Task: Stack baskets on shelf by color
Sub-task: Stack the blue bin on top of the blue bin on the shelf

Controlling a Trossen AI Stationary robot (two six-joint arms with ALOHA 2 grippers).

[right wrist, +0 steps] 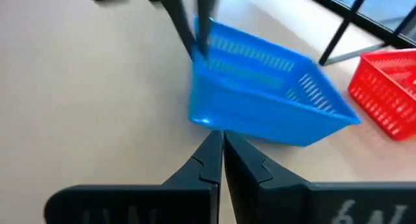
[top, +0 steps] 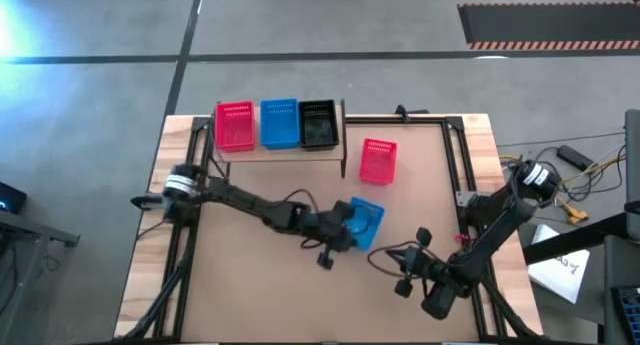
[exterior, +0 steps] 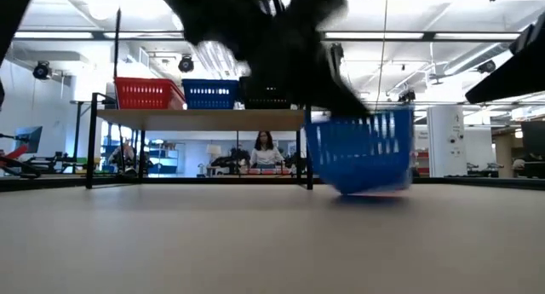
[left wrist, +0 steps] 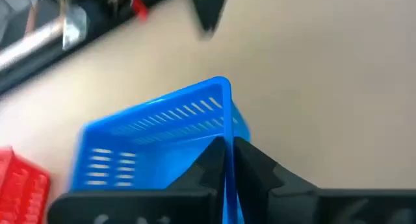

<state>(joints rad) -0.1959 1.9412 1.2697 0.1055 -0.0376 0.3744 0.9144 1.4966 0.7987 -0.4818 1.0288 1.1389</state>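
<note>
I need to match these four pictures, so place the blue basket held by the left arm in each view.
High view: blue basket at table centre, left gripper on its rim.
Low view: right of centre, tilted.
Left wrist view: lower centre, its wall between the shut fingers.
Right wrist view: centre, beyond the shut right gripper.
Shared landmark: the loose red basket beside it, in all but the low view.

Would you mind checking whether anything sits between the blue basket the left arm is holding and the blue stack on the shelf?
Nothing visible blocks it. The left gripper grips the blue basket by its wall. The loose red basket lies off to the right of the line to the blue stack on the shelf.
</note>
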